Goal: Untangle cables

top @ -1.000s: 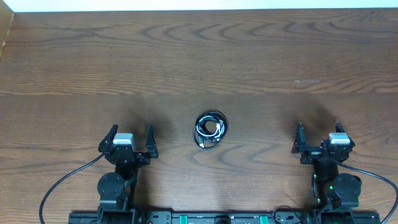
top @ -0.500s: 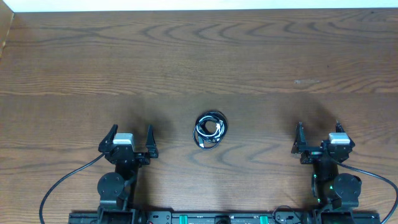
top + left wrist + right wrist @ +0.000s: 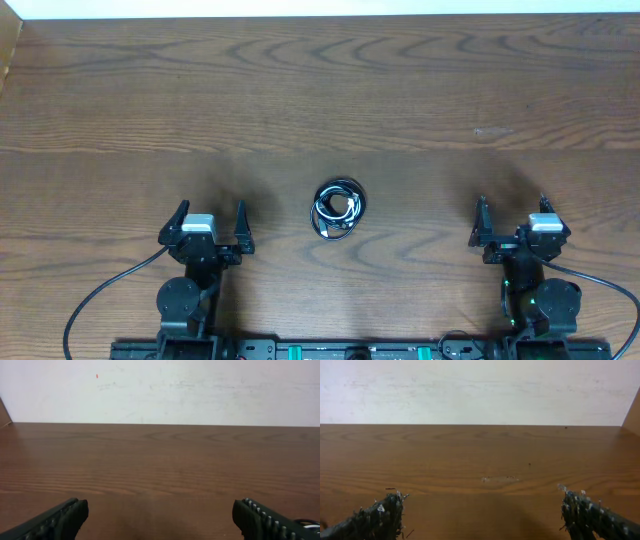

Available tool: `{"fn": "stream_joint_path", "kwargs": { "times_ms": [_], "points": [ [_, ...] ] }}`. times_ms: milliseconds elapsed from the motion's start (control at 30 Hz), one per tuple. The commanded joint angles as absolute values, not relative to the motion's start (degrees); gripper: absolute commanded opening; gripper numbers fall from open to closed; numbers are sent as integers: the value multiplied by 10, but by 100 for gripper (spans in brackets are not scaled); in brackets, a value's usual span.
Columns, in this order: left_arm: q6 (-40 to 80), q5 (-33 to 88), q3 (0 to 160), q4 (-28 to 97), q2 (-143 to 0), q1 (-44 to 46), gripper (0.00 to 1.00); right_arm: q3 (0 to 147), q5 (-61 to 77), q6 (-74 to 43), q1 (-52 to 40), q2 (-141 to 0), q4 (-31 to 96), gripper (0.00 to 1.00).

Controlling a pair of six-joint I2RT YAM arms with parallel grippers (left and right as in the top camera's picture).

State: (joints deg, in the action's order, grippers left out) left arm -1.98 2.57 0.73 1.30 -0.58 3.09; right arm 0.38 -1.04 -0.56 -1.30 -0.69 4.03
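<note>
At the far left, a thick black lead (image 3: 100, 292) curves away from the wrist of the left arm across the table (image 3: 320, 90). The left jaws stand wide apart with nothing between them. From overhead their two dark fingers (image 3: 182, 215) point toward the far edge of the table. In the left wrist view the ribbed fingers (image 3: 56, 520) sit at the bottom corners, with only bare wood grain in the gap and a pale wall (image 3: 160, 390) beyond.

The cables (image 3: 339, 208) lie to the right of the left jaws, about level with their fingertips and well apart from them. They form one small tight coil of black loops wound on each other, with a short white strand caught inside. Individual plugs are too small to make out. The coil rests flat on the table between the two sets of jaws, somewhat nearer the left pair, and nothing touches it.

Further right, the right jaws are also spread wide and hold nothing, fingers (image 3: 480, 215) pointing the same way. In the right wrist view the worn, frayed-looking fingers (image 3: 380, 515) frame open wood. A faint pale scuff (image 3: 497, 479) marks the table ahead of these jaws, seen from overhead beyond them (image 3: 493, 131). Another thick black lead (image 3: 600, 282) trails off from the right arm's wrist.
</note>
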Motion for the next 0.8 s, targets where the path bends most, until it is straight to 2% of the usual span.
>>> {"fn": "stream_joint_path", "kwargs": {
  "times_ms": [0,100,233,333,467,600,767],
  "points": [
    [-30,4,2,38,-2,28,98,3,-11,3,-15,-4,43,99],
    [16,76,2,36,-2,28,98,3,-11,3,-15,-4,43,99],
    [251,324,3,8,-5,30,98,3,-11,3,-15,-4,43,99],
    [337,360,3,-14,-5,30,98,3,-11,3,-15,-4,43,99],
    [346,361,3,-46,-5,30,98,3,-11,3,-15,-4,43,99],
    [342,360,14,-171,-6,29,98,3,-11,3,-15,-4,43,99],
    [258,323,61,-189,-24,29,98,3,-11,3,-15,-4,43,99]
  ]
}}
